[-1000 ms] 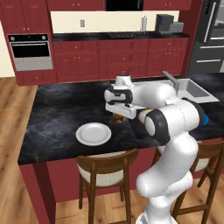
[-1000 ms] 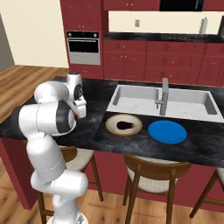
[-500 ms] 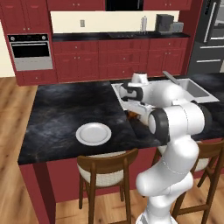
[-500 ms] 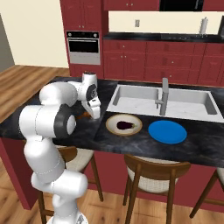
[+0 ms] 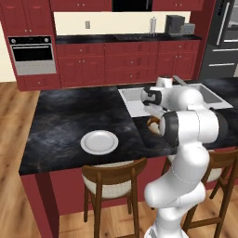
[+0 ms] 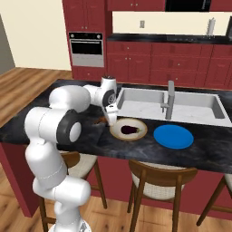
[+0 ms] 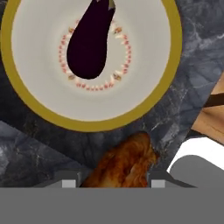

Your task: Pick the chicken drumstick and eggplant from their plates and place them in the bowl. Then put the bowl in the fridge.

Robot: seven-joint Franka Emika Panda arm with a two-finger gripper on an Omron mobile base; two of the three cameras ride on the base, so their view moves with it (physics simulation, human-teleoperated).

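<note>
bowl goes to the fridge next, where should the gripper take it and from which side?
Grip the bowl by its tan rim, probably the near edge facing the stools, coming from above. It is shallow and wide, and the eggplant lies in the middle, so the rim is the bare part.

A: Light is falling evenly across the kitchen, bright and flat, with no hard glare showing.

B: Shadows are staying faint; the arm is casting only a soft dark patch on the black counter (image 6: 90, 131).

A: The base views are looking slightly soft and pixelated.

B: Up close, the bowl (image 7: 173, 52) is rendering crisp, with no edge distortion.
</note>
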